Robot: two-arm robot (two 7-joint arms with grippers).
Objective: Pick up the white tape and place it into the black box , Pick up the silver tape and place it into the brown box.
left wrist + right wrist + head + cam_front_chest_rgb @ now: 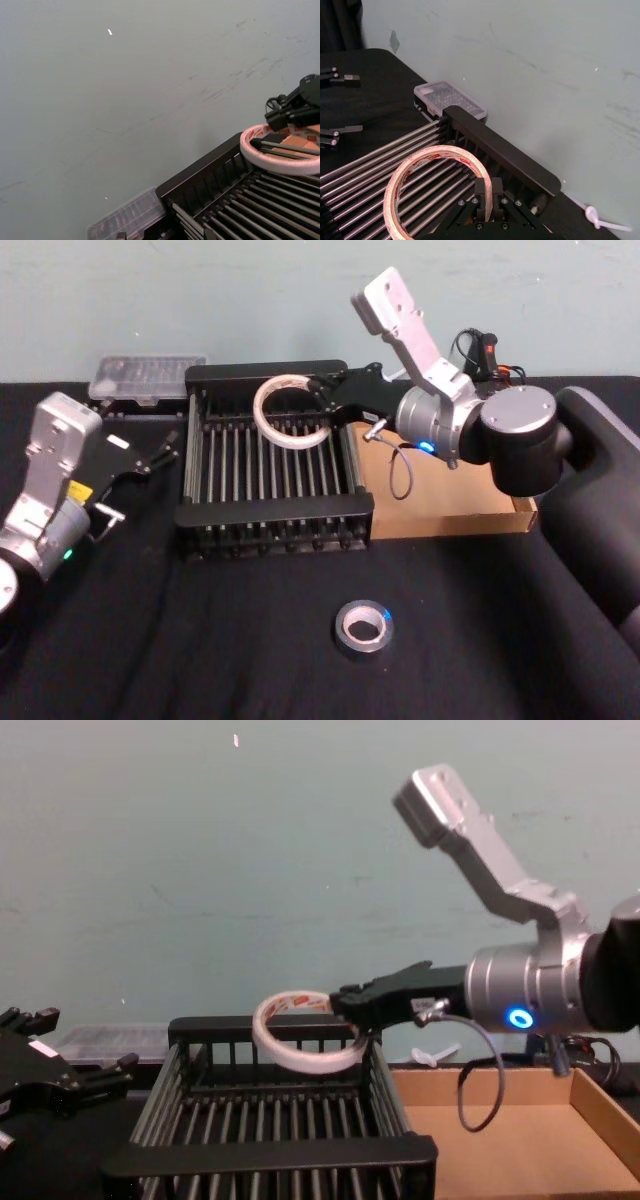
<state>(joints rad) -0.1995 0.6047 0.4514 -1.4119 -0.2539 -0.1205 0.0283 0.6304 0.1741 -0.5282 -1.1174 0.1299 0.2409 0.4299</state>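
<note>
While pinched: your right gripper point(322, 395) clamps the flat white red-marked tape roll point(291, 412) above the black slatted plastic crate point(272, 512)
Risk: you release too near the back rim; the roll lands on the rim

Pale grey-green wall point(200, 300) ahead of me, plain, matte, spanning whole back of scene. Faint scuffs and thin scratch lines across it; few small white specks, one high up point(110, 32). Small dark patch on wall point(393, 41) near its far end. Bench point(200, 640) under black cloth, slightly wrinkled, running right up to wall. Clear plastic lidded case point(146, 378) at bench's back edge, against wall. Light even, soft, shadows weak.
</note>
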